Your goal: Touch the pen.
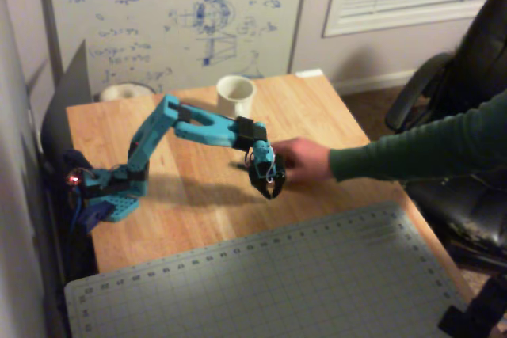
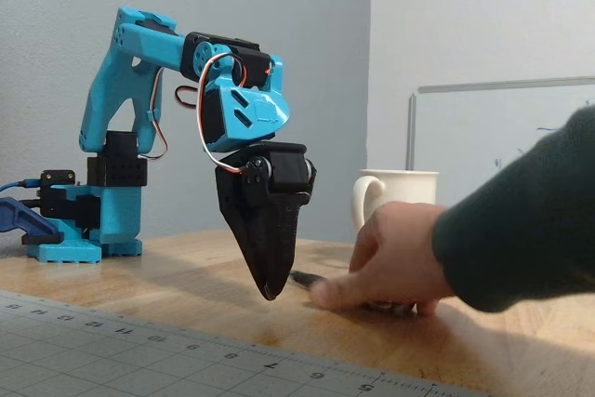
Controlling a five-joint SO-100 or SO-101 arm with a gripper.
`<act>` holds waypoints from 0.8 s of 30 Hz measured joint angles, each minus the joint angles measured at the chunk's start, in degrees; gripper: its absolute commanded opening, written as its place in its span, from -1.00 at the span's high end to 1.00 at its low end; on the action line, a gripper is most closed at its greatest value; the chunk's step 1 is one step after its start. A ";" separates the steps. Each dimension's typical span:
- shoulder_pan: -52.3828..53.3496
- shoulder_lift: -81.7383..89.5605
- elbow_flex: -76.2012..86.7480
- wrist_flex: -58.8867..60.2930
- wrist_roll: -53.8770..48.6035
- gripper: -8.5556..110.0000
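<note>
slim dark pen [image 2: 305, 279], lying flat on the wooden table; mostly hidden under a person's hand

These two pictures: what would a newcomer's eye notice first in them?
First, the bright blue robot arm on the wooden table, its black gripper pointing down with the tip just above the wood. Next, a person's hand reaching in from the right in both views, resting on the table beside the gripper over the dark pen. A white mug stands behind.

A blue robot arm [image 2: 139, 127] points its black gripper [image 2: 270, 293], jaws together, down just above a wooden table [image 2: 186, 276], as a person's hand [image 2: 390, 258] rests beside it over a dark pen [image 2: 305, 278], white mug [image 2: 395, 197] behind
</note>
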 measured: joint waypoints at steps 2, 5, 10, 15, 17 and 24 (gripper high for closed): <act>-0.09 0.44 2.90 -0.26 0.00 0.85; -3.69 11.07 19.95 7.56 0.18 0.85; -5.45 40.69 61.44 13.71 0.09 0.85; -5.63 80.24 85.69 14.33 0.00 0.85; -5.36 96.77 90.35 14.15 -0.09 0.85; -5.36 126.74 99.14 15.12 0.00 0.85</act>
